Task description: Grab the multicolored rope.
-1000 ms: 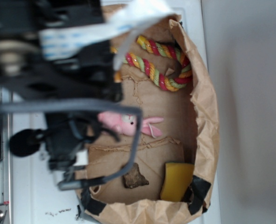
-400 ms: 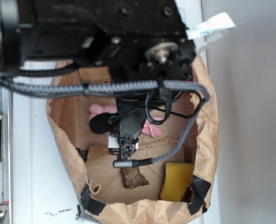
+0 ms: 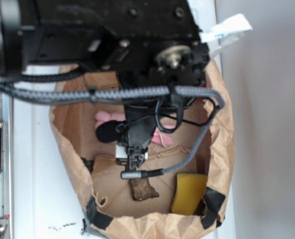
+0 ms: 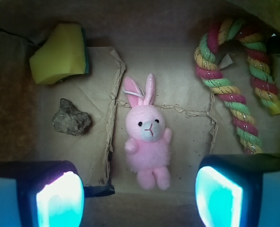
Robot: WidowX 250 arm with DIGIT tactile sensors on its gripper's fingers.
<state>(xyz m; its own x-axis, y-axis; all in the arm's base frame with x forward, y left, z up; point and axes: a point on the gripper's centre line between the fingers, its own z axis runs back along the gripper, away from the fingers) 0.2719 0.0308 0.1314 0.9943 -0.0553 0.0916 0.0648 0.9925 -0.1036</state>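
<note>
- A white table top (image 3: 33, 164) carries a brown paper bag (image 3: 222, 129) with its sides rolled down; a plain grey wall fills the right of the exterior view.
- The bag's floor is creased brown paper, lined with a torn, flattened sheet of the same stuff, and everything loose lies on it.
- In the wrist view, at far left, a yellow sponge (image 4: 59, 54) with a dark green edge sits in the upper corner, near the bag wall.
- Just below it, apart from it, lies a small rough brown rock (image 4: 71, 117).
- In the middle a pink bunny (image 4: 148, 135) lies face up, ears toward the top of the picture, feet toward the camera.
- To the right, well clear of the bunny, the multicolored rope (image 4: 225, 90) lies in a U: the bend is at the top by the bag wall, and its two legs of yellow, red-pink and green strands run down toward the lower right.
- The gripper (image 4: 140, 201) hangs above the bag floor with its fingers spread wide; one pad (image 4: 59, 198) shows at lower left, the other at lower right, and nothing is between them.
- The bunny lies roughly centred between the two pads; the rope's near leg ends just above the right-hand pad.
- From the exterior view the black arm (image 3: 112, 45) and its grey braided cable (image 3: 107, 93) cover the upper part of the bag, hiding the rope there.
</note>
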